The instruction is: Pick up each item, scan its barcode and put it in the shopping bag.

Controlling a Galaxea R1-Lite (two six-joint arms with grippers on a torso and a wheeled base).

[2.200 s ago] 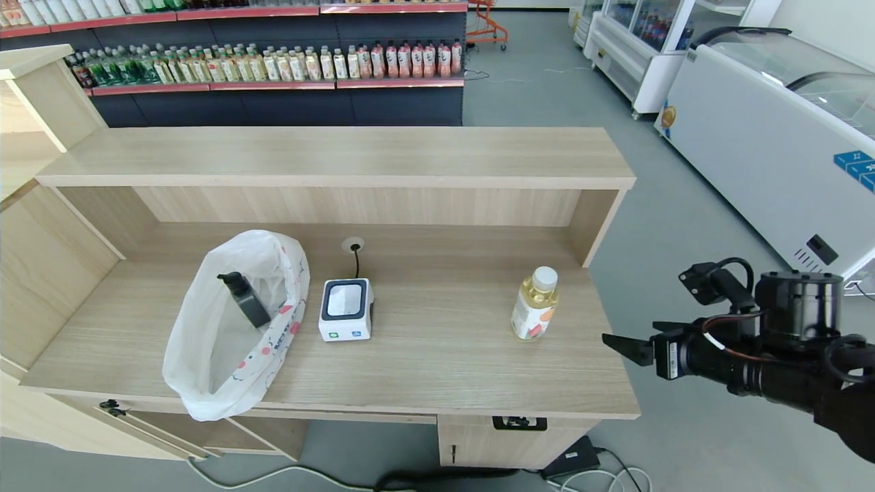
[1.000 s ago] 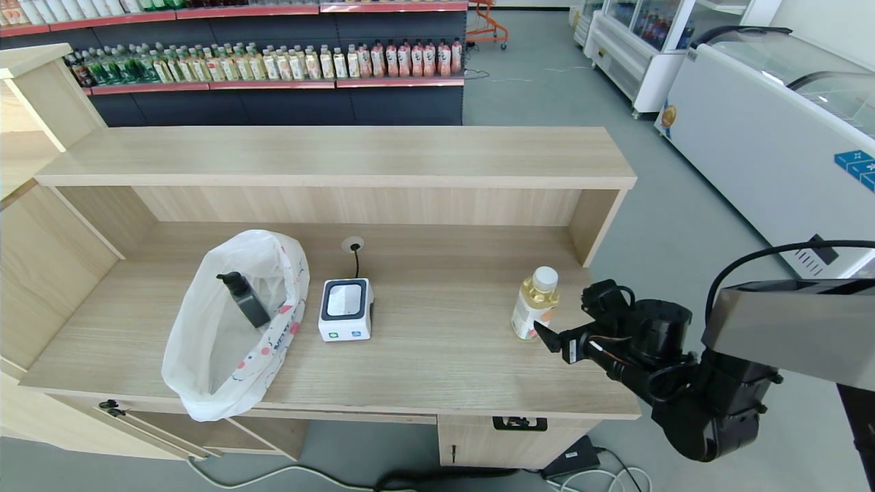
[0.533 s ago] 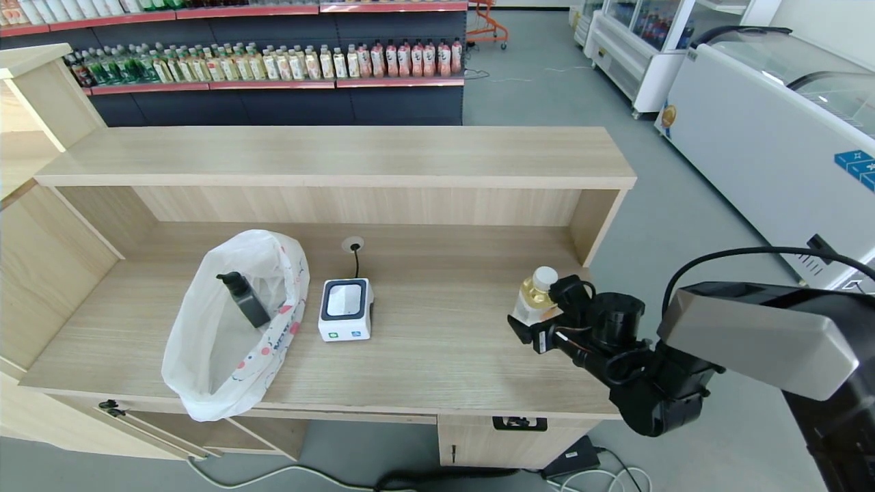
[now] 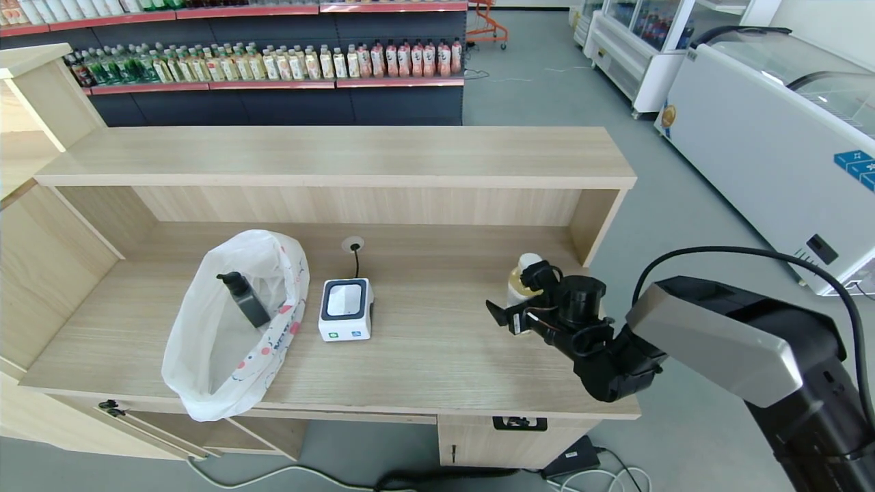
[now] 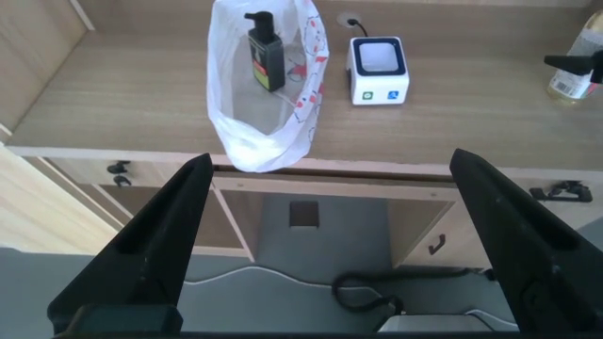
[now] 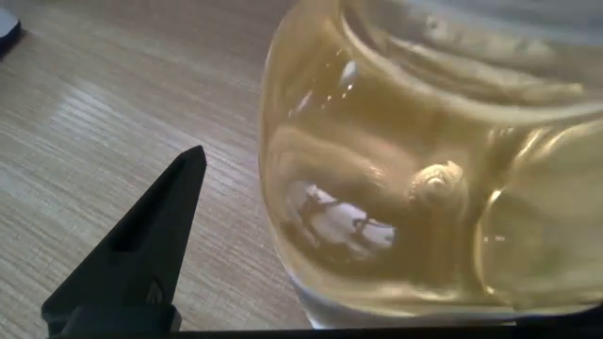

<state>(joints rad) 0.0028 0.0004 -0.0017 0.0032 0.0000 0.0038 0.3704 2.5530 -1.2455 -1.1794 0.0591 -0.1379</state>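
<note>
Pump (image 4: 243, 301) in bag (image 4: 205, 383): done | bottle (image 4: 526, 263), right, I judge unscanned | my right gripper (image 4: 509, 306) open around it | left gripper (image 5: 330, 158) open, empty

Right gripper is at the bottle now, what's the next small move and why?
Probably shut the right gripper on the bottle: its visible finger stands beside the bottle with bare counter between, so nothing grips it yet.
</note>
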